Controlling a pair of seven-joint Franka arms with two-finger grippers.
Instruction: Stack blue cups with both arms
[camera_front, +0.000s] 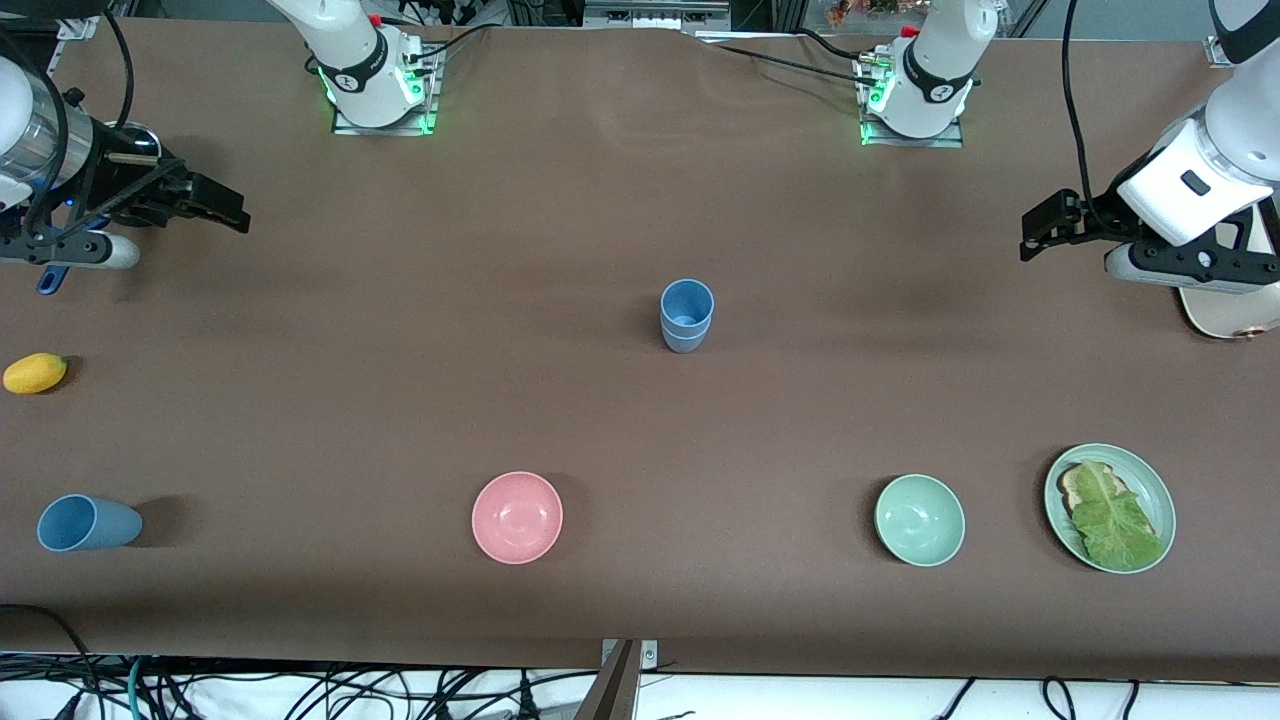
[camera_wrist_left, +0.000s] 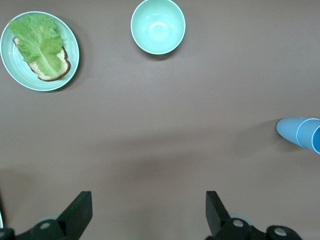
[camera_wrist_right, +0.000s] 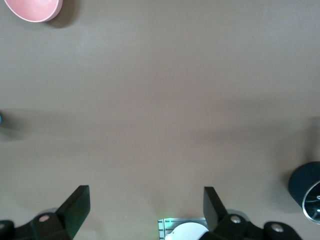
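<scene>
Tipped blue cup and 2-cup stack lie apart from both wide-open, empty hands.

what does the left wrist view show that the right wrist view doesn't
Only the left wrist view shows the pale green bowl, the green plate with bread and lettuce, and the stacked blue cups. Only the right wrist view shows the pink bowl and a green-lit arm base. Both show bare brown table and that arm's own open hand: left hand, right hand.
</scene>
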